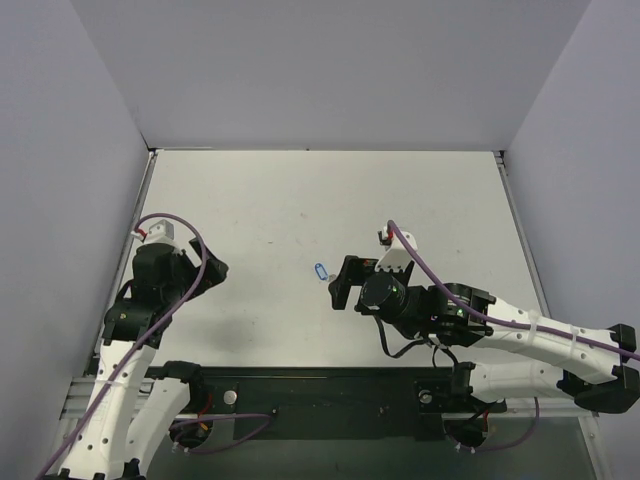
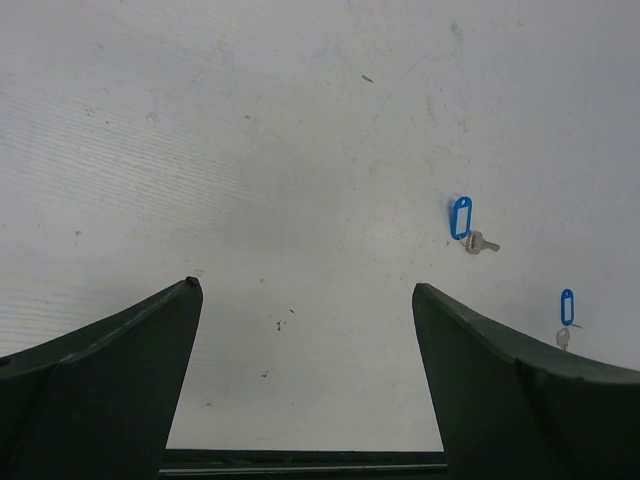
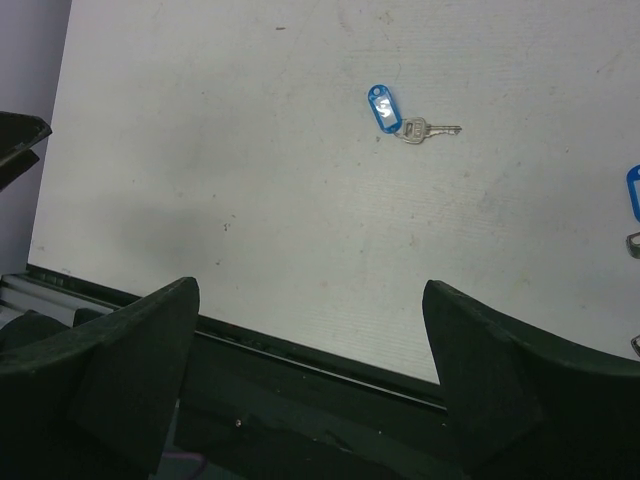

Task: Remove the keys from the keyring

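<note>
One key (image 3: 428, 129) is seen lying flat on the desk (image 3: 200, 150), and its blue tag (image 3: 382, 107) is touching the head of it. The keyring that should join them is too small to be made out. A second key (image 2: 563, 338) with its own tag (image 2: 567, 305) is found near the first one but apart from it. In the left wrist view this second key is partly hidden behind a finger of the left gripper (image 2: 306, 285). In the right wrist view it is cut by the right edge of the picture.

From above, only one tag is visible. It lies on the desk between the two arms, just beside the right gripper (image 1: 340, 283) and not touched by it.

The fingers of the right gripper are spread wide, and nothing is held between them. The same is seen for the left gripper: its fingers stand far apart over the bare desk, well away from both keys.
</note>
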Controlling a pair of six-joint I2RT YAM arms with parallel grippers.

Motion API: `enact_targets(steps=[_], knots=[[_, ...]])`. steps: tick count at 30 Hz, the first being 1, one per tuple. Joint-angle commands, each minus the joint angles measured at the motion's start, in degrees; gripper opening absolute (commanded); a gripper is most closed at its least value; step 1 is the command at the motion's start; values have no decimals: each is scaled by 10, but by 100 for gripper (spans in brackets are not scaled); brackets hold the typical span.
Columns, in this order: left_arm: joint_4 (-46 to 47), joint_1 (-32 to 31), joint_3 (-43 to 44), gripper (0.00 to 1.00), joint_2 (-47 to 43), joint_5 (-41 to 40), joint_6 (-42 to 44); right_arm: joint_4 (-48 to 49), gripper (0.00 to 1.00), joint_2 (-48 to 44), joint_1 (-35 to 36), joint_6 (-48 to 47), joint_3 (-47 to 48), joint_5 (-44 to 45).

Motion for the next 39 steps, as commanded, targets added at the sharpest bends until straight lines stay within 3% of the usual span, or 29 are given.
enact_targets(steps=[1, 6, 12, 23, 29, 39], knots=[[22, -3, 1, 97, 9, 28, 8, -15, 89, 0, 7, 2, 17, 27], [69, -35, -30, 97, 31, 70, 11, -17, 89, -1, 8, 0, 11, 21], [145, -139, -59, 97, 84, 48, 13, -7, 89, -14, 8, 4, -14, 6], [311, -193, -72, 94, 215, 108, 34, 53, 89, -81, 11, 7, -141, -26], [362, -218, -21, 88, 342, 150, 72, 54, 89, -93, 11, -6, -161, -48], [414, -218, 99, 90, 557, 255, 107, 51, 89, -116, 19, -11, -177, -77]])
